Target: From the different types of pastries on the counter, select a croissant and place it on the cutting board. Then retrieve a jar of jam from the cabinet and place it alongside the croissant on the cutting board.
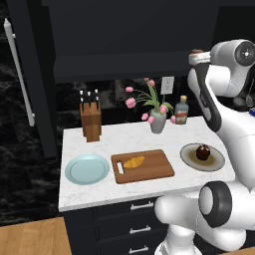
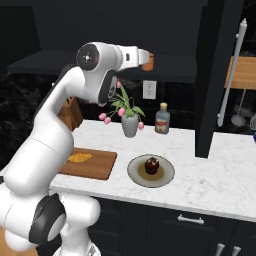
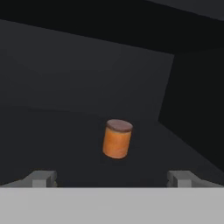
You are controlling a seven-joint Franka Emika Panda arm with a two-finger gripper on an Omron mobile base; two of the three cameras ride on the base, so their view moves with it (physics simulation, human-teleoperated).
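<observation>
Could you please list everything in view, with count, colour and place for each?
counter: one, white marble-look, over navy drawers
cutting board: one, brown wood, front middle of counter
croissant: one, golden-orange, on the cutting board
jar of jam: one, orange with brownish lid, standing inside the cabinet
cabinet: one, black, above the counter
round pastry: one, dark brown, on a light grey plate with a brownish centre
blue plate: one, light blue, left of the board
knife block: one, wooden, back left
vase of tulips: one, grey, pink flowers, back middle
bottle: one, clear, red label, beside vase
end effector: one, open, facing the jar, apart from it
</observation>
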